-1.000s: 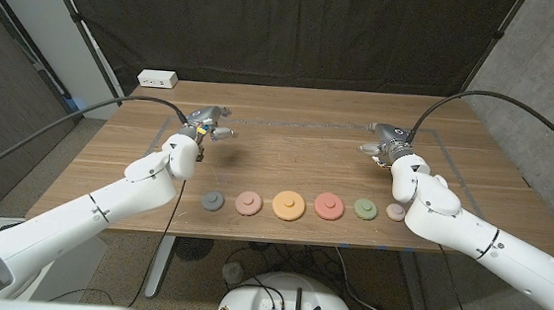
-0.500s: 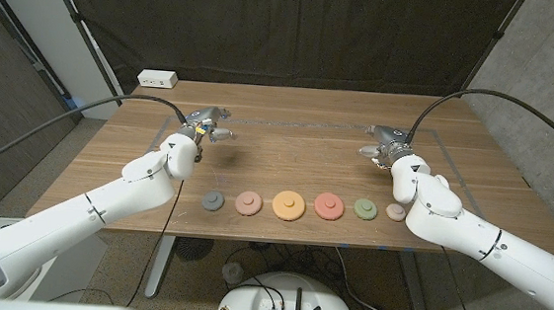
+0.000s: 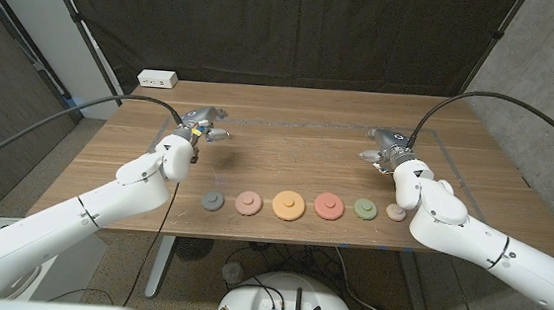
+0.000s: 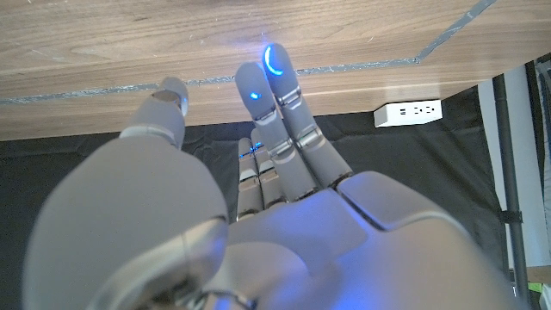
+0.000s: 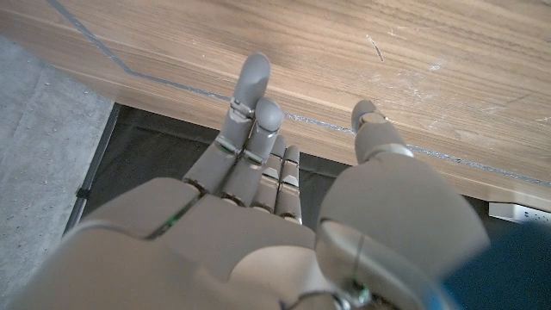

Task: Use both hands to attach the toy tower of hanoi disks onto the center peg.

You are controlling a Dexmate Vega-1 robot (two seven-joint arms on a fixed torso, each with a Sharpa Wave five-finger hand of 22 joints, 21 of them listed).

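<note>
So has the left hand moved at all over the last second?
Yes, slightly: the left hand has crept toward the table's left edge, away from the grey disk, and holds nothing.

Both arms reach in from the near corners toward the far half of the worktop [image 3: 287, 156]. The left hand [image 3: 203, 124] and the right hand [image 3: 385, 144] are held well apart, each empty, fingers extended and loosely spread.
</note>
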